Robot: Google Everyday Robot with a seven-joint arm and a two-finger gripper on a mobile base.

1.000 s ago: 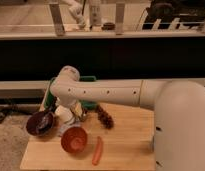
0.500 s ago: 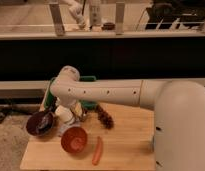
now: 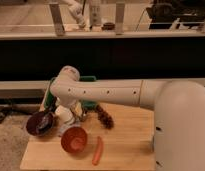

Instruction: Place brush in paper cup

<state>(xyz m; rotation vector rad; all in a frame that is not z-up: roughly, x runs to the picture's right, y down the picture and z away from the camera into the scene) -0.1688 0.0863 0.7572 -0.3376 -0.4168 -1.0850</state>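
Only one camera view here, so everything is placed relative to the cup [image 3: 64, 120]. It's the white thing standing near the left end of the wooden table [image 3: 127, 144].

The arm [image 3: 103, 92] reaches in from the right, bends at the far left and drops straight down. That puts the gripper [image 3: 72, 112] right over the cup, well above its rim. For a drop-in that's the spot I'd expect, coming from above rather than from the side. The wrist hides the business end, so I can't tell whether the gripper is wide, narrow or holding something.

I can't pick out the brush for sure either. A brown bristly thing [image 3: 104, 118] lies on the table just right of the cup, and that could be it. If it is, the gripper is in the wrong place.

It's crowded around the cup:
- A dark bowl [image 3: 40, 123] sits just left of it.
- An orange bowl [image 3: 74, 139] is in front of it.
- An orange stick [image 3: 97, 150] is front-right.
- A green thing [image 3: 88, 79] sits behind.

With neighbours that tight, a tipped cup looks like the main risk.
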